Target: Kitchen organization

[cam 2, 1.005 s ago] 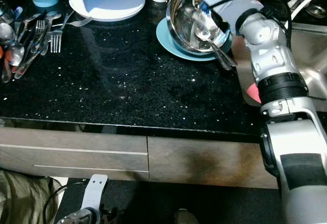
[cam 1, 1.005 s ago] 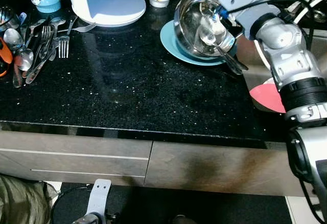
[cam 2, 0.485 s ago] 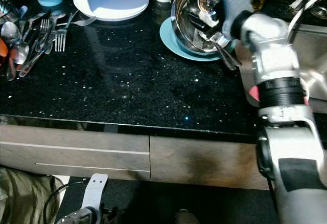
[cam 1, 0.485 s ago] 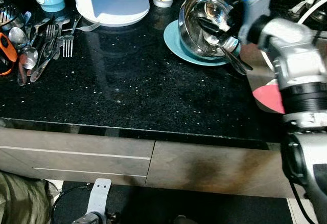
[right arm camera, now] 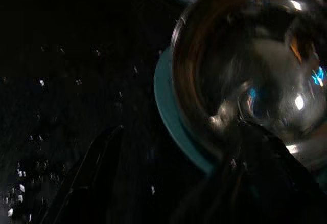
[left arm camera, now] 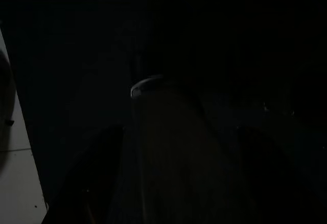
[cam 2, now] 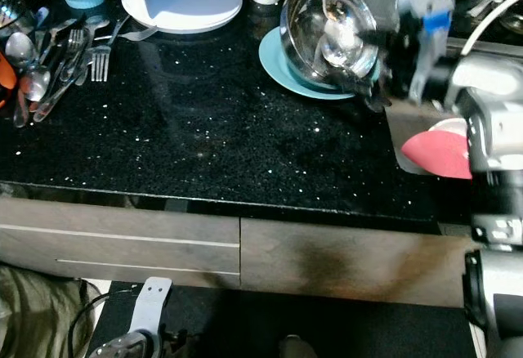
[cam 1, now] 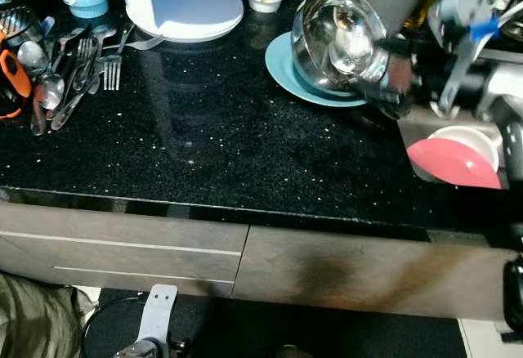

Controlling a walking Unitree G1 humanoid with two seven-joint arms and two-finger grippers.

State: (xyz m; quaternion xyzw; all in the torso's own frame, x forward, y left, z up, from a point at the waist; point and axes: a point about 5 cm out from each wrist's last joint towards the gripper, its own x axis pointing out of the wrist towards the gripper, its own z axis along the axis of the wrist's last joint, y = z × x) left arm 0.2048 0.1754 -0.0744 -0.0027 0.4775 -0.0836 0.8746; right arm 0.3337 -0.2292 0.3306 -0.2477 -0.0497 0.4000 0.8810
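Your shiny round steel bowl (cam 1: 339,38) sits tilted on the flat teal plate (cam 1: 288,65) at the back right of the black speckled stone counter (cam 1: 204,137), its open mouth facing forward and toward the sink side. A metal spoon appears to lie inside it, though motion blur makes that hard to confirm.

The right gripper (cam 1: 391,88) is at the bowl's near right rim, just beside it and low against the plate edge. From the right wrist view, its two black fingers (right arm camera: 87,178) stand spread apart, with the bowl (right arm camera: 245,65) lying ahead of them and off to one finger's side, not between them. So the relation you need to fix is this: the bowl lies to the robot's left of the gripper and slightly farther back (the rim is the part nearest the fingers).

The right arm is plainly the nearer one; the left gripper (left arm camera: 163,183) hangs idle in the dark below the counter, and you cannot tell its state.

A pink and white bowl (cam 1: 458,158) rests in the steel sink close under the right forearm, so mind that on any swing.
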